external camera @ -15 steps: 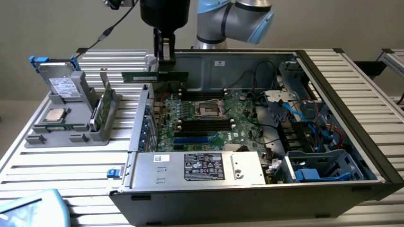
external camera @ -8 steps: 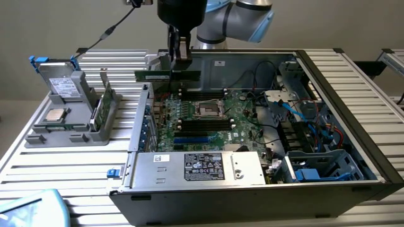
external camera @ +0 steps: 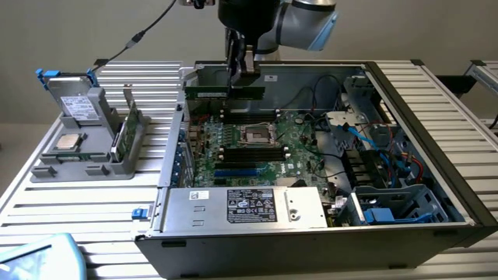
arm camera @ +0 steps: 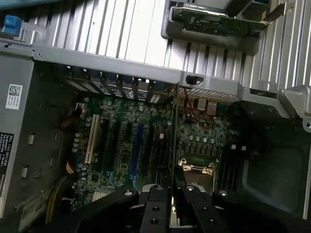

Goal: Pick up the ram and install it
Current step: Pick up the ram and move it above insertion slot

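Observation:
The ram [external camera: 221, 92] is a long dark-green stick held level and on edge, above the back part of the motherboard [external camera: 257, 143] inside the open computer case. My gripper [external camera: 242, 80] comes down from above and is shut on the stick's upper edge, near its middle in the exterior view. Black memory slots [external camera: 249, 116] lie just beneath it, behind the processor socket [external camera: 257, 135]. In the wrist view the ram [arm camera: 174, 131] shows edge-on as a thin line running out from my gripper [arm camera: 171, 199], with the socket [arm camera: 197, 167] beside it.
A grey holder [external camera: 93, 160] on the exterior view's left carries a silver processor chip [external camera: 69, 141], a wider green card with a bracket [external camera: 128, 125] and a drive [external camera: 74, 105]. The power supply [external camera: 241, 205] sits at the case front. Cables and a drive cage [external camera: 389, 204] crowd the right.

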Controlling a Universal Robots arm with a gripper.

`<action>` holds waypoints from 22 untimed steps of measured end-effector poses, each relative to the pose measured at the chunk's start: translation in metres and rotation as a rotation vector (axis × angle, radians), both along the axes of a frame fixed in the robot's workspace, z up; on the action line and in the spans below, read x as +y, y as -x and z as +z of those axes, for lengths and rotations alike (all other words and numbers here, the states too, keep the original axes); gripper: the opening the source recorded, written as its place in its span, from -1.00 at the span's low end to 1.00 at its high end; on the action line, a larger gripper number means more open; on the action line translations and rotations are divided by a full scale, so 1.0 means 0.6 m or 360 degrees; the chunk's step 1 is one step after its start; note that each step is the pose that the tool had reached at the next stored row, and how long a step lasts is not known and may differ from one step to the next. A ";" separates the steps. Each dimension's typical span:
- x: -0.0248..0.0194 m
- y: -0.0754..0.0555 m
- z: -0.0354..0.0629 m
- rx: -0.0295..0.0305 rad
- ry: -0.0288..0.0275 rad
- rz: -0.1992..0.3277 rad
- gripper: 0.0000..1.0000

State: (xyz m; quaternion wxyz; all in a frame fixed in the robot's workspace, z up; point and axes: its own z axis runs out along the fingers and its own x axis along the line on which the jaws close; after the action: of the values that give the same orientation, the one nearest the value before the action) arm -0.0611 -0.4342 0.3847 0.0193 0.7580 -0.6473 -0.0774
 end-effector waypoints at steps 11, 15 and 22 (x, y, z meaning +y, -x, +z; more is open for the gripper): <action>0.0146 -0.061 -0.011 -0.00001 0.00002 -0.0002 -0.72; 0.0197 -0.071 -0.014 -0.00009 0.00004 -0.0007 -0.72; 0.0249 -0.077 -0.017 -0.00500 0.00169 -0.0037 -0.72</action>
State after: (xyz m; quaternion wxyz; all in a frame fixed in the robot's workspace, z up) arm -0.0152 -0.4193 0.3747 0.0123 0.7515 -0.6566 -0.0622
